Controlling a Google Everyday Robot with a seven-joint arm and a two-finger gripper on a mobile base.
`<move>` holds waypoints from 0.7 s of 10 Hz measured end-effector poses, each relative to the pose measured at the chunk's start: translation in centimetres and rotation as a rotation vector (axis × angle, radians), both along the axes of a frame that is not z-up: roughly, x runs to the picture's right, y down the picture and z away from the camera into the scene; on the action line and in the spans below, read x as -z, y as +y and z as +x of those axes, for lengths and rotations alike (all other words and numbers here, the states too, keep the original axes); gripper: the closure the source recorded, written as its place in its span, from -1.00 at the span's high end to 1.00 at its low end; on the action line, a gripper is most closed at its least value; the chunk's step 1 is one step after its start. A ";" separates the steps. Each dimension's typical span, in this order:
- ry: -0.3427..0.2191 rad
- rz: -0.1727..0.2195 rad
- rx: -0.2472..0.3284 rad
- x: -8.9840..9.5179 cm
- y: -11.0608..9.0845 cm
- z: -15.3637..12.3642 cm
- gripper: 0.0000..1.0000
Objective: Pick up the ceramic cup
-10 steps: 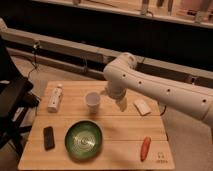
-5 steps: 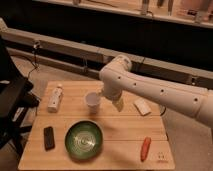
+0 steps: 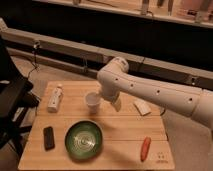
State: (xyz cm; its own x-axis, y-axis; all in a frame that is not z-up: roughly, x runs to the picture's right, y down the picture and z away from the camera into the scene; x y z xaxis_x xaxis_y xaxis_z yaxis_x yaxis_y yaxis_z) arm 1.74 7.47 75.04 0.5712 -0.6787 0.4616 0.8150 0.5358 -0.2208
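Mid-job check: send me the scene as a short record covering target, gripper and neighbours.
target: ceramic cup, upright on the wooden table
arm: gripper well above the table, just right of the cup; contact unclear
left of cup: white bottle, lying down
front of cup: green bowl
task status: cup not lifted

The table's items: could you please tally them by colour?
White: 3 (ceramic cup, bottle, small object)
Green: 1 (bowl)
Black: 1 (block)
Orange: 1 (long item)
Total: 6
The pincer hangs higher than the ceramic cup.
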 end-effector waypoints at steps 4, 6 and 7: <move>-0.018 0.008 0.024 -0.5 0.0 -0.5 0.60; -0.023 0.011 0.033 -0.8 0.1 -0.6 0.60; -0.027 0.012 0.038 -1.0 0.1 -0.8 0.60</move>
State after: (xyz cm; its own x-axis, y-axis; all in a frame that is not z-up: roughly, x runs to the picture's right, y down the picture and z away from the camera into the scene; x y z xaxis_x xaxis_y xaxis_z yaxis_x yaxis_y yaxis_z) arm 0.95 7.62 76.03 0.5319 -0.7056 0.4682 0.8406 0.5066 -0.1916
